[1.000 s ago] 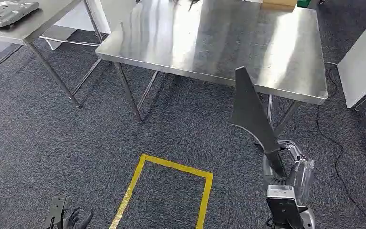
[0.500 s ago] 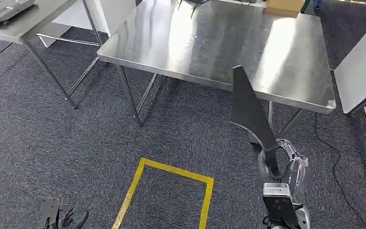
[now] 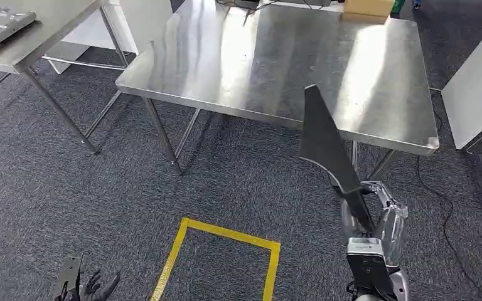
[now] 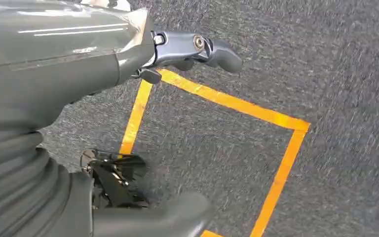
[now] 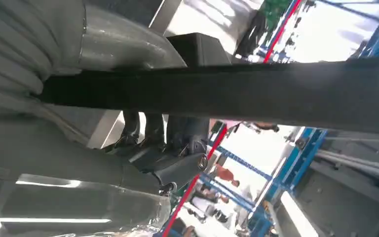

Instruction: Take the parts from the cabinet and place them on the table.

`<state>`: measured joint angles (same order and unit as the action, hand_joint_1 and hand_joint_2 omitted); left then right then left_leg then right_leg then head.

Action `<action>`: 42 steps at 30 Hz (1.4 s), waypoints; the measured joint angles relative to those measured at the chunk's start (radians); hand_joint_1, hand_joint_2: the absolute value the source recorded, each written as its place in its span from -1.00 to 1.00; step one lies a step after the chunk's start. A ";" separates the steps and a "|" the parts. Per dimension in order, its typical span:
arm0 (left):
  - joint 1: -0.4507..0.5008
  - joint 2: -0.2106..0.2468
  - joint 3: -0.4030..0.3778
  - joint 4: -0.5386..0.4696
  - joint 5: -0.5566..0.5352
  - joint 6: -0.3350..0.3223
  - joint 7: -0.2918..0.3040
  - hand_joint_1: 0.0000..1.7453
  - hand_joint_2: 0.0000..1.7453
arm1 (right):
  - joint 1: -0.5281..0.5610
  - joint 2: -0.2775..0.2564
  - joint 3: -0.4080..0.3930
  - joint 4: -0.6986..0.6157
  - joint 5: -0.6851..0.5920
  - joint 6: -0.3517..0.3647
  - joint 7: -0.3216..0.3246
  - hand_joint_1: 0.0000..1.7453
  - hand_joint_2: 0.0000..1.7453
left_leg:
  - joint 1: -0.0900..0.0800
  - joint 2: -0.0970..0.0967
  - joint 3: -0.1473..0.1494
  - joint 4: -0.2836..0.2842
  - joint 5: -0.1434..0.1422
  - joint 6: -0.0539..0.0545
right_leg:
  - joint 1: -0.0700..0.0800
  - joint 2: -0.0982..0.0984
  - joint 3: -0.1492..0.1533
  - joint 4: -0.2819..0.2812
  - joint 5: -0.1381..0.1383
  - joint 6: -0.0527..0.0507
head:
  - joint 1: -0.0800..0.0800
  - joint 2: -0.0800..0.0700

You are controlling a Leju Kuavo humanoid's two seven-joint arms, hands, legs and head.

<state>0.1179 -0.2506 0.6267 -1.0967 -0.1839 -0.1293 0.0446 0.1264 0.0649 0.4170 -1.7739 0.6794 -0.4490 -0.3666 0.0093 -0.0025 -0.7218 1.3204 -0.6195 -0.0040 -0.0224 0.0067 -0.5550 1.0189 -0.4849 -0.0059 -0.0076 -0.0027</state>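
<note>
Closest to you, low on the left, your left hand (image 3: 91,287) hangs by the floor. Its fingers are spread apart and it holds nothing. In the left wrist view the same hand (image 4: 128,59) hangs over the yellow tape square (image 3: 216,254) on the grey carpet (image 3: 69,188).

Low on the right, your right hand (image 3: 376,216) is wrapped tight around the thin bottom end of the dark part (image 3: 326,144). In the right wrist view the part (image 5: 256,94) runs as a long black bar past the hand (image 5: 168,158).

The part is long and flat. It stands almost straight up, leaning a little to the left. It gets wider as it goes up, and its top comes to a point.

Just past the hand is the big shiny surface (image 3: 270,56). The top of the part shows in front of its near edge, toward the near right corner. So the surface lies far and a bit left of your right hand. I think the right hand is the one to reach forward and lay the part down flat there.

Far off on the left, a second surface (image 3: 37,34) holds a grey metal piece (image 3: 0,22).
</note>
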 joint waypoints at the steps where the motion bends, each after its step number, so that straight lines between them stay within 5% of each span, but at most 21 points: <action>1: -0.003 0.006 -0.005 0.003 0.007 0.007 0.000 -1.00 1.00 | 0.000 0.001 0.000 0.001 0.001 -0.004 0.001 1.00 1.00 | 0.003 0.000 -0.007 -0.024 0.022 -0.001 | -0.001 0.004 0.010 0.000 -0.008 0.002 | 0.000 0.000; 4: -0.016 0.022 -0.016 0.008 0.019 0.017 0.001 -1.00 1.00 | 0.000 0.008 0.000 0.003 0.007 -0.013 0.005 1.00 1.00 | 0.005 0.000 0.060 -0.245 0.192 0.009 | -0.002 0.006 0.044 -0.002 -0.035 0.012 | 0.000 0.000; 6: -0.028 0.037 -0.023 0.025 0.028 0.025 0.002 -1.00 1.00 | -0.007 0.017 0.002 0.011 0.022 -0.020 0.012 1.00 1.00 | -0.003 0.000 0.066 -0.271 0.152 0.020 | 0.005 0.012 0.045 -0.003 -0.049 0.027 | 0.001 0.000; 10: -0.048 0.054 -0.029 0.041 0.038 0.043 -0.003 -1.00 1.00 | -0.014 0.028 0.008 0.028 0.053 -0.033 0.018 1.00 1.00 | -0.007 -0.001 0.117 -0.298 0.179 0.061 | 0.005 0.008 0.072 0.009 -0.064 0.054 | 0.001 0.000; 11: -0.054 0.055 -0.029 0.042 0.040 0.049 -0.003 -1.00 1.00 | -0.019 0.029 0.009 0.031 0.072 -0.034 0.023 1.00 1.00 | -0.010 -0.002 0.128 -0.298 0.176 0.069 | 0.006 0.005 0.055 0.052 -0.071 0.054 | 0.002 0.000; 14: -0.061 0.056 -0.027 0.044 0.045 0.058 -0.001 -1.00 1.00 | -0.038 0.028 0.015 0.045 0.123 -0.034 0.048 1.00 1.00 | -0.012 -0.003 0.137 -0.298 0.158 0.077 | 0.006 0.005 -0.095 0.255 -0.131 0.040 | 0.003 0.000; 16: -0.059 0.054 -0.027 0.046 0.048 0.059 0.000 -1.00 1.00 | -0.046 0.028 0.016 0.054 0.147 -0.031 0.062 1.00 1.00 | -0.015 -0.010 0.154 -0.298 0.141 0.076 | 0.007 0.004 -0.141 0.258 -0.149 0.049 | 0.003 0.000; 18: -0.059 0.052 -0.021 0.046 0.051 0.061 0.003 -1.00 1.00 | -0.066 0.027 0.021 0.067 0.206 -0.015 0.095 1.00 1.00 | -0.018 -0.015 0.181 -0.298 0.122 0.073 | 0.008 0.004 -0.120 0.138 -0.077 0.067 | 0.004 0.000; 20: -0.054 0.042 -0.008 0.046 0.051 0.055 0.009 -1.00 1.00 | -0.104 0.022 0.026 0.091 0.302 0.028 0.152 1.00 1.00 | -0.019 -0.014 0.189 -0.299 0.102 0.068 | 0.013 0.000 -0.097 0.021 0.069 0.064 | 0.004 0.000; 21: -0.053 0.040 0.005 0.043 0.050 0.044 0.015 -1.00 1.00 | -0.135 0.019 0.029 0.109 0.359 0.058 0.189 1.00 1.00 | -0.022 -0.015 0.201 -0.297 0.091 0.059 | 0.018 -0.005 -0.103 0.013 0.050 0.042 | 0.001 0.000; 23: -0.047 0.033 0.024 0.033 0.037 0.029 0.020 -1.00 1.00 | -0.182 0.016 0.031 0.135 0.445 0.107 0.250 1.00 1.00 | -0.021 -0.012 0.210 -0.294 0.094 0.048 | 0.022 -0.002 -0.101 -0.001 0.062 0.019 | 0.000 0.000; 26: -0.053 0.024 0.046 0.022 0.024 0.011 0.023 -1.00 1.00 | -0.263 0.012 0.034 0.175 0.528 0.154 0.292 1.00 1.00 | -0.018 -0.010 0.183 -0.232 0.096 0.037 | 0.003 -0.002 -0.038 -0.023 0.059 0.007 | 0.006 0.000; 29: -0.061 0.022 0.067 0.021 0.009 0.010 0.028 -1.00 1.00 | -0.319 0.010 0.042 0.219 0.569 0.181 0.311 1.00 1.00 | -0.001 -0.007 0.051 -0.056 0.059 0.014 | 0.003 -0.003 -0.014 -0.023 0.040 -0.006 | 0.002 0.000; 31: -0.061 0.019 0.081 0.020 -0.003 0.009 0.035 -1.00 1.00 | -0.345 0.005 0.048 0.250 0.589 0.200 0.324 1.00 1.00 | 0.011 -0.003 -0.011 -0.036 0.008 -0.003 | -0.001 0.001 0.006 -0.023 0.020 -0.001 | 0.003 0.000; 32: -0.062 0.019 0.087 0.018 -0.008 0.006 0.037 -1.00 1.00 | -0.360 0.003 0.052 0.265 0.596 0.207 0.326 1.00 1.00 | 0.016 -0.001 -0.017 -0.063 0.012 -0.008 | -0.005 0.003 0.018 -0.023 0.010 0.004 | 0.003 0.000; 33: -0.063 0.018 0.095 0.013 -0.014 0.005 0.038 -1.00 1.00 | -0.372 0.002 0.053 0.275 0.600 0.211 0.329 1.00 1.00 | 0.022 0.000 -0.008 -0.120 0.049 -0.014 | -0.010 0.005 0.034 -0.023 -0.002 0.010 | 0.003 0.000; 35: -0.064 0.014 0.104 0.009 -0.018 0.001 0.040 -1.00 1.00 | -0.391 0.002 0.057 0.292 0.605 0.216 0.335 1.00 1.00 | 0.035 0.005 0.035 -0.272 0.207 -0.028 | -0.015 0.004 0.055 -0.024 -0.029 0.027 | 0.002 0.000; 36: -0.065 0.009 0.111 0.009 -0.023 -0.003 0.043 -1.00 1.00 | -0.403 0.001 0.060 0.307 0.607 0.220 0.336 1.00 1.00 | 0.031 0.019 0.030 -0.292 0.238 -0.024 | -0.012 0.006 0.074 -0.014 -0.041 0.035 | -0.002 0.000; 39: -0.067 -0.001 0.129 -0.013 -0.030 -0.007 0.050 -1.00 1.00 | -0.442 0.000 0.068 0.337 0.611 0.230 0.338 1.00 1.00 | 0.017 0.014 0.042 -0.293 0.223 0.015 | -0.007 0.006 0.083 -0.020 -0.038 0.069 | 0.004 0.000; 40: -0.069 -0.005 0.132 -0.016 -0.032 -0.008 0.050 -1.00 1.00 | -0.457 0.000 0.071 0.346 0.613 0.233 0.337 1.00 1.00 | 0.013 0.011 0.057 -0.294 0.224 0.029 | -0.008 0.004 0.091 -0.029 -0.039 0.073 | 0.004 0.000; 42: -0.068 -0.014 0.144 -0.036 -0.035 -0.010 0.057 -1.00 1.00 | -0.494 0.000 0.077 0.379 0.616 0.241 0.338 1.00 1.00 | 0.013 0.008 0.080 -0.304 0.214 0.049 | -0.012 -0.003 0.037 0.066 -0.049 0.069 | 0.005 0.000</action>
<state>0.0499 -0.2644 0.7710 -1.1327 -0.2190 -0.1396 0.1015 -0.3673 0.0648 0.4940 -1.3950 1.2959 -0.2083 -0.0290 0.0220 0.0055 -0.6415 1.0159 -0.4052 0.0450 -0.0343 0.0034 -0.5179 1.0849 -0.5335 0.0632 -0.0023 -0.0027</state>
